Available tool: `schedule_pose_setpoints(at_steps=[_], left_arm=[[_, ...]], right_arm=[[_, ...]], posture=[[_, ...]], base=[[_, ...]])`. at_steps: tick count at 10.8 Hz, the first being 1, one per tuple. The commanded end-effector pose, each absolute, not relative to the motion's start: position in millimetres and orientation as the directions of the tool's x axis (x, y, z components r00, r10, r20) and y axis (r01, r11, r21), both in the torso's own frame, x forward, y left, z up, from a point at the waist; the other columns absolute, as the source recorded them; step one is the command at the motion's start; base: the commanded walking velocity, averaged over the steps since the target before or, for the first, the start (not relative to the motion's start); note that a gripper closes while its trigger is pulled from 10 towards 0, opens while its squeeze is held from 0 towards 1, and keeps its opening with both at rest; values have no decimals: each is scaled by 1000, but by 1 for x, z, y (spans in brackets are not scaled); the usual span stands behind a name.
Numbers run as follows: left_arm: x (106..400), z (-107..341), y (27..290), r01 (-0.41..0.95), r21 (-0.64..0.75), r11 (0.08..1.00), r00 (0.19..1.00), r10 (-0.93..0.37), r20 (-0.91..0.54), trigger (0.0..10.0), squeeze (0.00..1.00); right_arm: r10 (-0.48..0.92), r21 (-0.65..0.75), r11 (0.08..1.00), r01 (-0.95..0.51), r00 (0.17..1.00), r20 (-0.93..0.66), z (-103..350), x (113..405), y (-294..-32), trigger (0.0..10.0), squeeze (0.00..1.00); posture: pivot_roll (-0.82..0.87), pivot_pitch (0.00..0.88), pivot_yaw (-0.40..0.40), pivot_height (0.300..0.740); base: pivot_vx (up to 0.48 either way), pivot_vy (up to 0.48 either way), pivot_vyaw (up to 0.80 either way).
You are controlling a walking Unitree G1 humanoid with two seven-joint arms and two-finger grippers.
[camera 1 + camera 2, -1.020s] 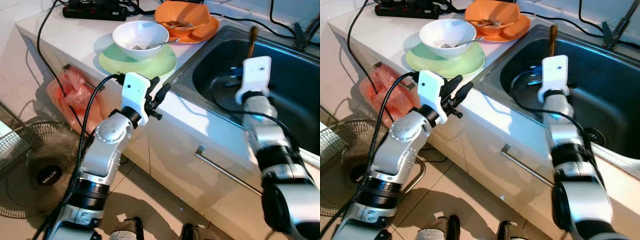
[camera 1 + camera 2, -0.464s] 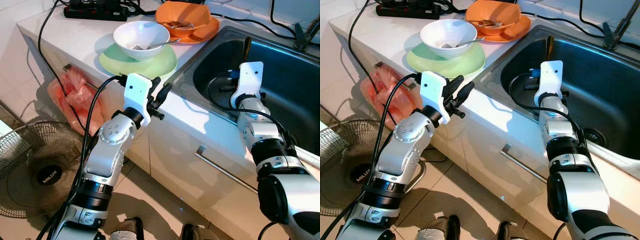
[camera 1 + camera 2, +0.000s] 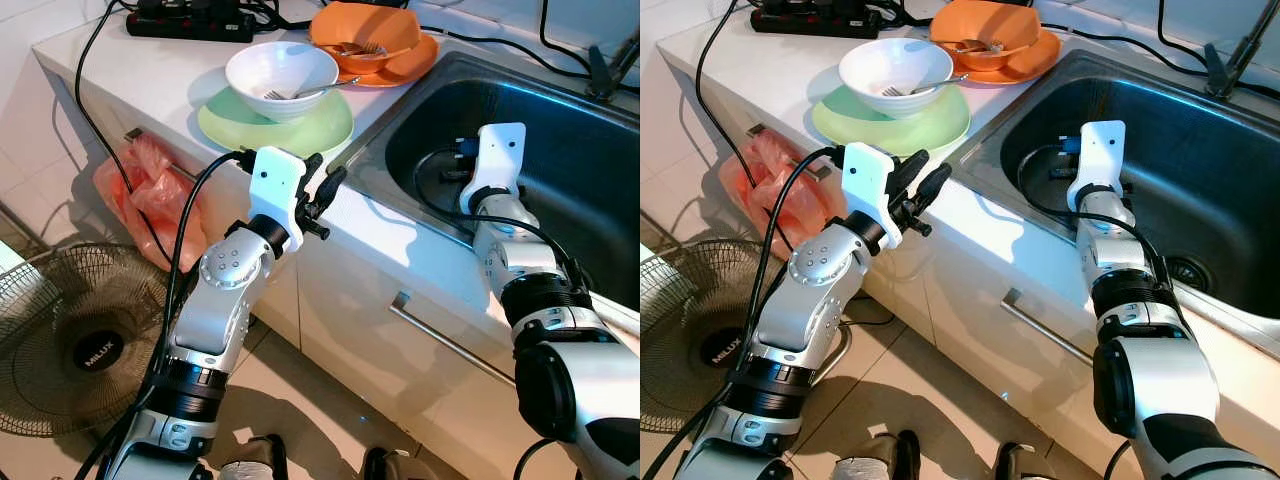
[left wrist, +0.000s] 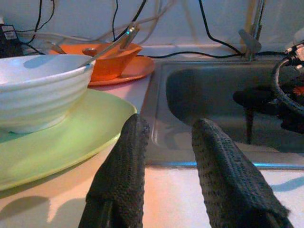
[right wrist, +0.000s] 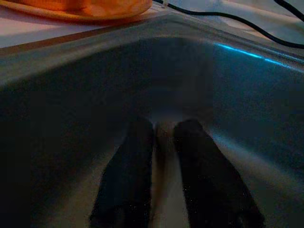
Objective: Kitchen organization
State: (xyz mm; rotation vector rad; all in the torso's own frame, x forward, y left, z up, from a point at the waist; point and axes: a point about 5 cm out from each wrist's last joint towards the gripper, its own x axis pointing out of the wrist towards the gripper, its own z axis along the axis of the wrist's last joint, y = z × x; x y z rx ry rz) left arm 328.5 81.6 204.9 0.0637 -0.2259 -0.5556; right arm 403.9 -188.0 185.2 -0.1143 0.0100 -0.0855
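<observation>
Left eye view, fork (image 3: 300, 93) in white bowl (image 3: 281, 78) (on green plate (image 3: 290, 132)), left gripper (image 4: 166, 142) parted.

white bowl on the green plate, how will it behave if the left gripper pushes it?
The white bowl looks rigid, probably ceramic, so fragile. On the smooth green plate it would likely slide, not tip. The utensil resting inside may rattle or shift.

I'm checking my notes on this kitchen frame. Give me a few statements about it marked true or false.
1. The white bowl sits on the green plate. True.
2. The right gripper is inside the sink. True.
3. The left gripper holds the green plate. False: its fingers are open and apart from the plate, above the counter edge.
4. The orange bowl lies in the sink. False: it sits on an orange plate on the counter.
</observation>
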Motion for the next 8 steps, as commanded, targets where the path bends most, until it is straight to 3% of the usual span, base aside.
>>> schedule_pose_setpoints(at_steps=[1, 2, 3, 4, 8], left_arm=[[328, 203, 80, 522, 124, 844, 822, -537, 189, 10000, 0], [328, 203, 80, 523, 123, 843, 822, -537, 188, 10000, 0], [328, 203, 80, 523, 123, 843, 822, -538, 189, 10000, 0], [328, 203, 80, 521, 125, 844, 822, -536, 191, 10000, 0], [331, 211, 84, 461, 194, 866, 841, -496, 216, 10000, 0]], right_arm=[[-87, -96, 992, 85, 996, -22, 181, 404, -187, 10000, 1000], [-88, -95, 992, 85, 996, -20, 181, 404, -187, 10000, 1000], [-85, -92, 992, 84, 996, -1, 184, 404, -186, 10000, 769], [-77, -98, 992, 83, 995, 57, 192, 405, -185, 10000, 0], [-21, -58, 997, 46, 927, 373, 243, 397, -174, 10000, 0]], posture=[[59, 129, -2, 740], [57, 130, -1, 740], [57, 133, -1, 740], [57, 133, -1, 740], [53, 154, 2, 740]], base=[[0, 0, 0], [0, 0, 0], [0, 0, 0], [0, 0, 0], [0, 0, 0]])
